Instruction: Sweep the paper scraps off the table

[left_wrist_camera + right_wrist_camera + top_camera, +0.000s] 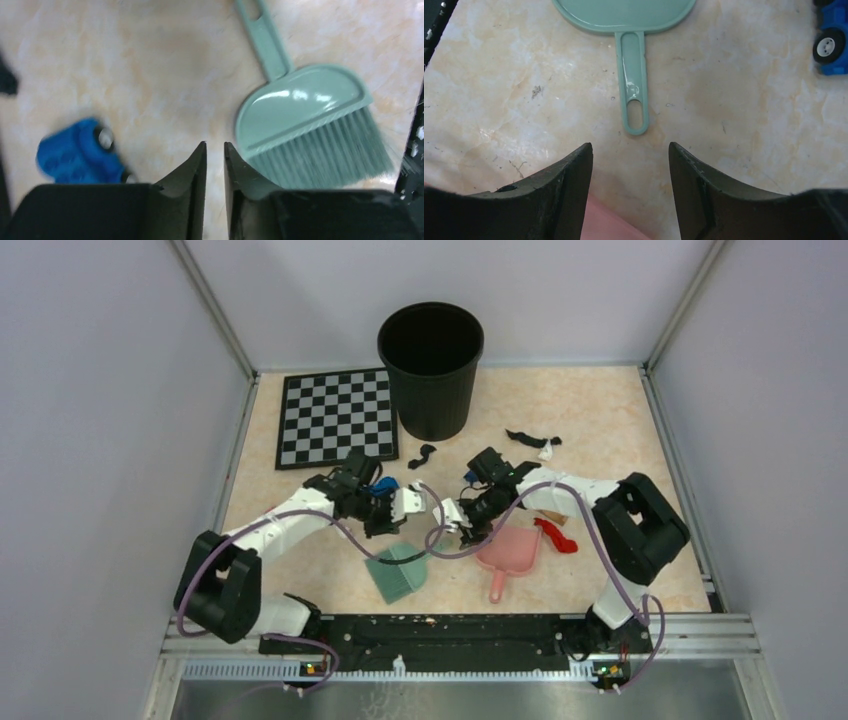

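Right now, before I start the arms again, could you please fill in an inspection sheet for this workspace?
Surface: table, marbled, with small dark specks.
Job's things: brush, dustpan, black scrap, black-and-white scrap, red scrap, tan scrap, all lying on the table.
Clutter: toy car, mat, bin.
Grippers: left gripper barely parted, empty; right gripper open, empty.
Cables: a cable along each arm, no snag seen.
Surroundings: grey walls; nothing else seen.

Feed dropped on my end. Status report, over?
Left end effector barely open, empty. Right end effector open, empty, facing brush handle. Paper scraps unswept on the table; dustpan lying free. Blue toy car nearby.
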`<state>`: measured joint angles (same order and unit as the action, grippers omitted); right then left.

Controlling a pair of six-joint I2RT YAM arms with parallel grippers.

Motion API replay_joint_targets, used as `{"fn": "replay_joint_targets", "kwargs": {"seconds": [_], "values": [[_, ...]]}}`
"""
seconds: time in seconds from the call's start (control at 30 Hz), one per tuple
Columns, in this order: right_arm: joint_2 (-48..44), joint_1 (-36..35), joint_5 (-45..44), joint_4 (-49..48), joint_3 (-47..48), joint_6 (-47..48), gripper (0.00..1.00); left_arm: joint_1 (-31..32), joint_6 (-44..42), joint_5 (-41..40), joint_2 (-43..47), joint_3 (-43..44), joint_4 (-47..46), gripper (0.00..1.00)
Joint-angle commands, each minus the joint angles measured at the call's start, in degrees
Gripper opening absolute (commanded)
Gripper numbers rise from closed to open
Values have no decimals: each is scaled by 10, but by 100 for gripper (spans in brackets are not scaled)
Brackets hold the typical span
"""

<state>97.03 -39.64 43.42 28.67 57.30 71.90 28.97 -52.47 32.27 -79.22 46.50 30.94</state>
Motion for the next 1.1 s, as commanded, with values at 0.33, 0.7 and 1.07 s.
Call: {"fn": "replay_joint_targets", "kwargs": {"seconds": [0.33,0.7,1.07], "values": [[83,-64,-40,-1,74,-32,50,-244,209,-61,96,-16,41,55],[76,-90,-132,-18,73,-42,2,-278,330,20,-12,105,86,57],[-53,-90,-141,-111,11,-14,0,-266,349,259,-98,118,82,63]]}}
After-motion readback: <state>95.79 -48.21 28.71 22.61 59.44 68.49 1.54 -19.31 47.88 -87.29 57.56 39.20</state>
